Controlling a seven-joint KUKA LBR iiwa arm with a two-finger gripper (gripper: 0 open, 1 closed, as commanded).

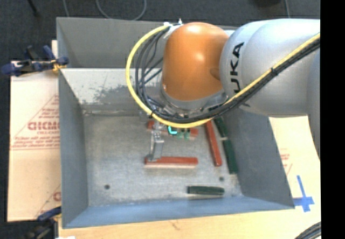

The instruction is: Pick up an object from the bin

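My gripper (156, 152) reaches down into the middle of the bin from under the orange cover. One grey finger shows, its tip touching the left end of a flat red-brown stick (172, 162) that lies crosswise on the bin floor. A second red stick (213, 143) lies lengthwise to the right, with a dark green stick (229, 153) beside it. Another dark green stick (205, 191) lies near the front wall.
The arm and its orange cover hang over the back half of the bin and hide what lies beneath. The left half of the bin floor is bare grey metal.
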